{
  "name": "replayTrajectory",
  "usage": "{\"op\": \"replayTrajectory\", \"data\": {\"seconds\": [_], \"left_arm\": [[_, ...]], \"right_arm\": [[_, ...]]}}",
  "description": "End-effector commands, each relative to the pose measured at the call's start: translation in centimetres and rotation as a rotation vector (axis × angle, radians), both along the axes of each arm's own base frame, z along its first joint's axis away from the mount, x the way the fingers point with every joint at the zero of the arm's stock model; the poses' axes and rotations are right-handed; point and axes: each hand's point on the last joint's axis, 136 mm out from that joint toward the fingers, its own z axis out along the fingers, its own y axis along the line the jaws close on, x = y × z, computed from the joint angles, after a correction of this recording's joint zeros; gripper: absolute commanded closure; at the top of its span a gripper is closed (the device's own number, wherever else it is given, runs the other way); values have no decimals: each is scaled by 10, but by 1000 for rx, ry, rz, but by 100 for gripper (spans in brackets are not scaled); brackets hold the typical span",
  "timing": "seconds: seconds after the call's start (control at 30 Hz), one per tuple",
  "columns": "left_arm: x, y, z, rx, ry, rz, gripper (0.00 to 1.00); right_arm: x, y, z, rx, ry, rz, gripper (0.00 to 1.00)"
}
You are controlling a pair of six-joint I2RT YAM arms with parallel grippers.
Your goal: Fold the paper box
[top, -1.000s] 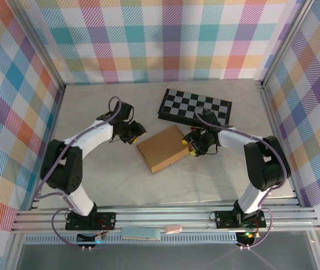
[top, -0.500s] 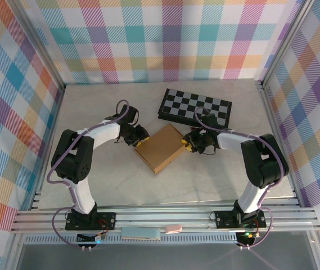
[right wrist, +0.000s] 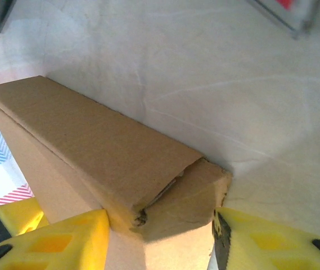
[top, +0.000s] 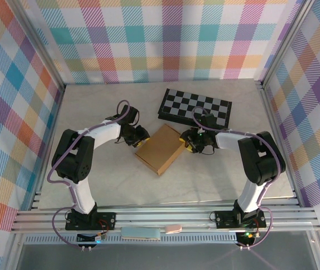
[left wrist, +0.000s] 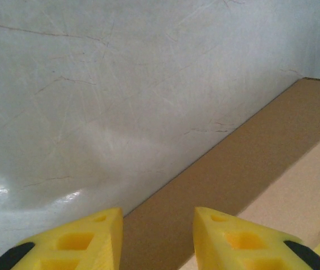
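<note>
The paper box (top: 160, 149) is a slim, closed brown cardboard box lying flat and askew mid-table. My left gripper (top: 139, 135) is at its far-left edge, open. In the left wrist view the yellow fingers (left wrist: 75, 242) stand apart over the box's dark side wall (left wrist: 249, 163). My right gripper (top: 186, 142) is at the box's right corner, open. The right wrist view shows its fingers (right wrist: 272, 242) straddling that corner (right wrist: 188, 191), where an end flap gapes slightly from the side wall (right wrist: 92, 140). The right finger touches the flap.
A black-and-grey checkered board (top: 195, 106) lies just behind the box and the right gripper. Bare table (top: 92, 174) spreads to the left and near side. Plaid walls and aluminium rails (top: 165, 216) enclose the workspace.
The box has turned a little and shifted slightly left. The left gripper has come in against its far-left edge, and the right gripper has moved left with the right corner.
</note>
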Motion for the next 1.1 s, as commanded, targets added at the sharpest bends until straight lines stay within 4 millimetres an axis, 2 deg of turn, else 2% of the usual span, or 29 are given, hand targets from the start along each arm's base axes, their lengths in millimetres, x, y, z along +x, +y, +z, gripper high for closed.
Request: {"op": "replayTrajectory", "data": {"seconds": [0.0,0.07,0.17,0.3,0.33,0.43,0.53,0.57,0.6,0.63,0.7,0.77,0.83,0.87,0.93,1.0,1.03,1.07], "left_arm": [[-3,-8,-3,-8,12,-42,63],[-3,-8,-3,-8,14,-42,63],[-3,-9,-4,-9,15,-46,63],[-2,-9,-2,-11,10,-47,63],[-2,-9,-1,-10,7,-45,63],[3,-2,14,6,-36,-30,63],[13,14,47,72,-131,-4,56],[16,21,61,99,-168,8,53],[19,28,74,120,-207,24,26],[21,35,87,134,-246,42,0],[23,54,116,163,-331,100,0],[21,74,141,207,-433,164,0],[12,101,163,280,-532,241,0],[7,113,171,305,-570,280,0],[-7,146,185,401,-650,397,0],[-24,183,188,567,-683,524,0],[-36,202,187,677,-683,573,0],[-37,209,186,744,-711,552,0]], "right_arm": [[-32,-21,-47,-159,122,51,53],[-31,-20,-47,-167,109,73,56],[-27,-16,-48,-156,94,91,67],[-27,-14,-50,-142,88,93,68],[-27,-14,-50,-141,88,91,66],[-26,-19,-35,-162,59,76,50],[-21,-35,1,-238,-14,41,34],[-16,-41,19,-262,-61,27,29],[-13,-49,39,-289,-107,13,9],[-11,-56,53,-312,-137,-1,1],[-9,-84,94,-391,-218,-62,1],[-12,-114,126,-469,-297,-112,1],[-20,-153,155,-597,-350,-182,1],[-26,-172,163,-662,-345,-230,1],[-42,-222,175,-878,-339,-371,1],[-48,-245,174,-990,-382,-357,1],[-44,-250,166,-1027,-436,-295,1],[-38,-248,158,-1060,-510,-239,1]]}}
